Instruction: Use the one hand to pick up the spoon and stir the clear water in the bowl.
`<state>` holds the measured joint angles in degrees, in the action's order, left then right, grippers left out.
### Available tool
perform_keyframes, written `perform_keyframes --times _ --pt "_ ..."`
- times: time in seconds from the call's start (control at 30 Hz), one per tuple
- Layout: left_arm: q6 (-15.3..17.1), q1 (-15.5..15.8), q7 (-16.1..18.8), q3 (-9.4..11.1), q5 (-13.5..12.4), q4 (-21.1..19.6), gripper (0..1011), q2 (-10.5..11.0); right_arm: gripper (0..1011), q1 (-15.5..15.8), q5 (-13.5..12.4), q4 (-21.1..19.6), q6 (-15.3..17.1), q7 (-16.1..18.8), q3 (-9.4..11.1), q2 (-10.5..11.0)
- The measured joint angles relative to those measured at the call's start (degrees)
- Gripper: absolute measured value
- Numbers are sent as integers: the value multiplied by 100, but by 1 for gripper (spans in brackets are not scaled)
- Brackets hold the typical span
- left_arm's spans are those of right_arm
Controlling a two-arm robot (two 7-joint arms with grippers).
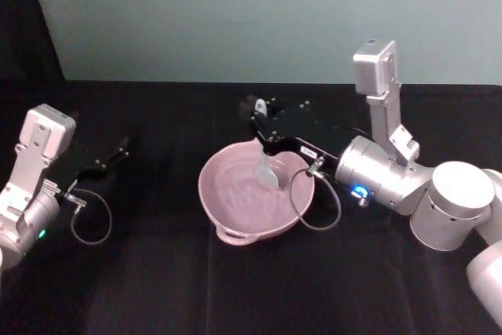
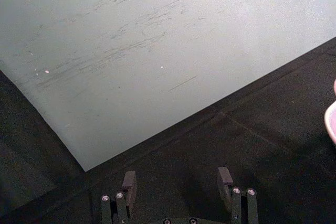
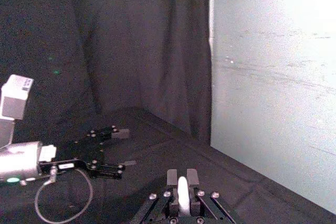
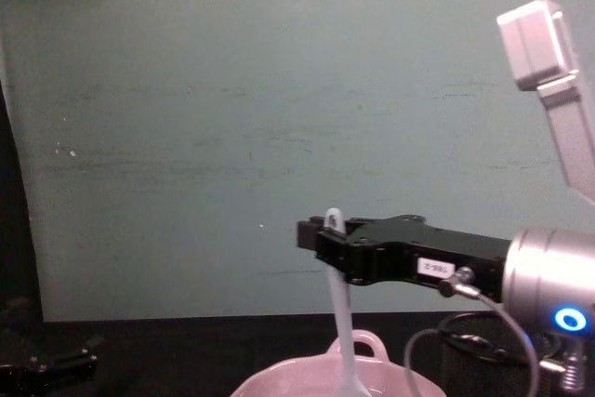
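Observation:
The pale pink bowl (image 1: 207,194) sits mid-table, its rim also in the chest view (image 4: 364,346). My right gripper (image 1: 259,115) reaches in from the right above the bowl's far rim, shut on the white spoon (image 1: 267,172). The spoon hangs nearly upright (image 4: 340,323), its handle tip poking above the gripper (image 4: 321,230) and its head down inside the bowl. The clear water (image 1: 241,200) is barely visible against the pink. In the right wrist view the fingers (image 3: 171,178) clamp the spoon handle (image 3: 182,195). My left gripper (image 1: 119,149) rests at the left, open (image 2: 177,182).
A black wire-mesh cup (image 4: 476,352) stands right of the bowl, under my right wrist. Black cloth covers the table (image 1: 157,288); a pale green wall (image 1: 235,13) rises behind. Cable loops hang from both wrists. The bowl's edge (image 2: 332,121) shows in the left wrist view.

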<state>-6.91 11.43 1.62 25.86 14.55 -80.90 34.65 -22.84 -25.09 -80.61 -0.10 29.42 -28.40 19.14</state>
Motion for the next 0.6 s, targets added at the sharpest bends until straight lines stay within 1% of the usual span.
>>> perform_keyframes --times 0.07,0.27,0.4,0.6 --pt "0 0 0 0 0 0 1011 0 114 -51 16 54 3 36 -74 -74" --pt "0 0 0 0 0 0 1011 0 114 -158 44 183 -13 89 -194 -213" --pt "0 0 0 0 0 0 1011 0 114 -285 62 334 -26 127 -275 -336" --pt "0 0 0 0 0 0 1011 0 114 -497 64 651 -70 160 -306 -503"
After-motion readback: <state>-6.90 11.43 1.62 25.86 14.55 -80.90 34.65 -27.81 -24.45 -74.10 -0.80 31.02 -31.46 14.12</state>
